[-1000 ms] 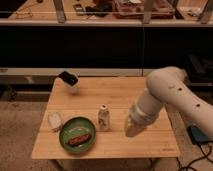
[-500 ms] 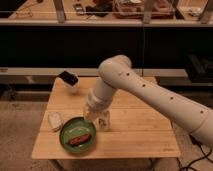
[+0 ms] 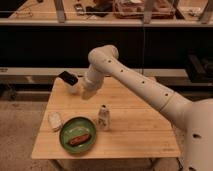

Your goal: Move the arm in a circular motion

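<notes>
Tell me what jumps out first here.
The big cream-white arm dominates, reaching from the lower right across the wooden table, with its claw over the table's back left. Next, the green plate at front left, with a small white bottle standing beside it.

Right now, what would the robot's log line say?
arm: stretched over table | claw: above table's back-left part, beside black object | bottle, green plate: not touched
</notes>
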{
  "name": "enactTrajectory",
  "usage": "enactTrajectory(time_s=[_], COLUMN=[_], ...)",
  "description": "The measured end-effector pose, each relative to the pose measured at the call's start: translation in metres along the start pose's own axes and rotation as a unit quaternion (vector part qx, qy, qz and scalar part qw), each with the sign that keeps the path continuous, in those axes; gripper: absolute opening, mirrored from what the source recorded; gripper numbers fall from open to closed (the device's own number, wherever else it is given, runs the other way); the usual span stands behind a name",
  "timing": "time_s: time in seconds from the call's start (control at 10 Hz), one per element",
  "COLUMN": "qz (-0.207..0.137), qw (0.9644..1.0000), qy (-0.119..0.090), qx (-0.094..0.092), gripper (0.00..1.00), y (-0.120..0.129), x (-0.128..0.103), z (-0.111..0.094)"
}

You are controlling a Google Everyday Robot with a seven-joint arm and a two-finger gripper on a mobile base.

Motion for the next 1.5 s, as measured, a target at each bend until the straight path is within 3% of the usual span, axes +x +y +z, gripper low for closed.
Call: enactTrajectory(time_s=[0.1,0.2,0.3,0.5,0.6,0.8,0.9,1.0,1.2,1.3,1.5], qz=[0.030,0.068,0.120,0.200,0.243,0.289,0.304,0.319,0.323,0.296,0.232], qw=[0.9992,0.9958,0.9865,0.9637,0.9483,0.9318,0.9272,0.9234,0.9238,0.9342,0.9531], qy=[0.015,0.035,0.067,0.114,0.133,0.135,0.122,0.088,0.050,-0.011,-0.066], qx=[-0.022,-0.051,-0.089,-0.135,-0.155,-0.173,-0.182,-0.194,-0.200,-0.199,-0.183], gripper=[0.00,0.00,0.00,0.00,0.00,0.00,0.00,0.00,0.00,0.00,0.00], y=[0.029,0.066,0.118,0.190,0.229,0.275,0.292,0.315,0.330,0.327,0.291], x=[0.017,0.031,0.043,0.041,0.032,0.006,-0.013,-0.049,-0.083,-0.125,-0.164], z=[0.006,0.011,0.014,0.008,0.002,-0.007,-0.009,-0.016,-0.031,-0.063,-0.093])
